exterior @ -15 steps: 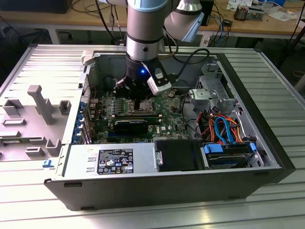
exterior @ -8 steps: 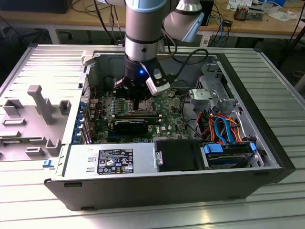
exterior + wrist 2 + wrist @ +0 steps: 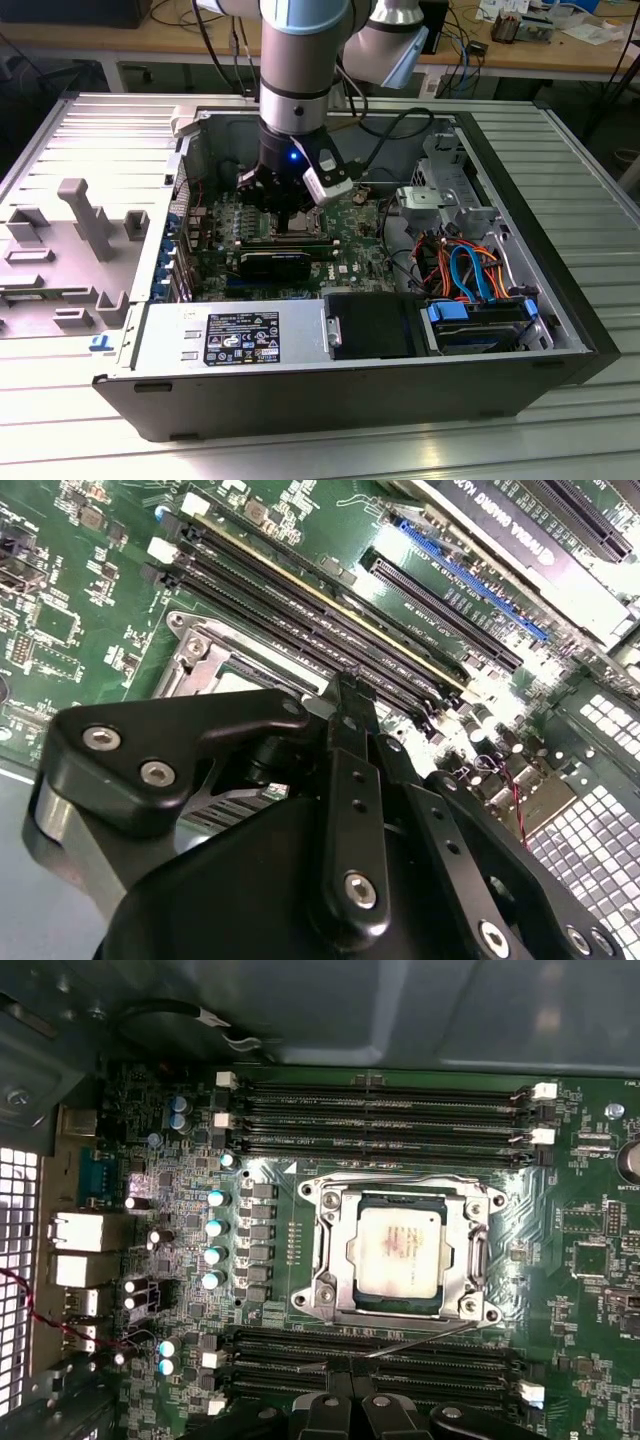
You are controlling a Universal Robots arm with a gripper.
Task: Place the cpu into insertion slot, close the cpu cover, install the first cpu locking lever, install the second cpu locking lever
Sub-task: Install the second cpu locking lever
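CPU (image 3: 396,1252), a small flat silver-grey chip, lies seated in the slot (image 3: 478,1256) on the green board (image 3: 580,1260), with the cover (image 3: 335,1250) down around it, its window framing the chip's top, as seen in the first wrist view. A thin wire lever (image 3: 420,1340) runs along one edge of the socket, beside the memory slots (image 3: 380,1110). In the exterior view the gripper (image 3: 295,205) hangs low over the socket inside the open case (image 3: 560,290). In the second wrist view its black fingers (image 3: 350,780) stand close together just above the cover's edge; whether they pinch anything cannot be told. The chip looks light, rigid and fragile, best taken by its edges, never pressed hard. The levers appear springy, thin and slippery, likely to be caught near their hooked ends.
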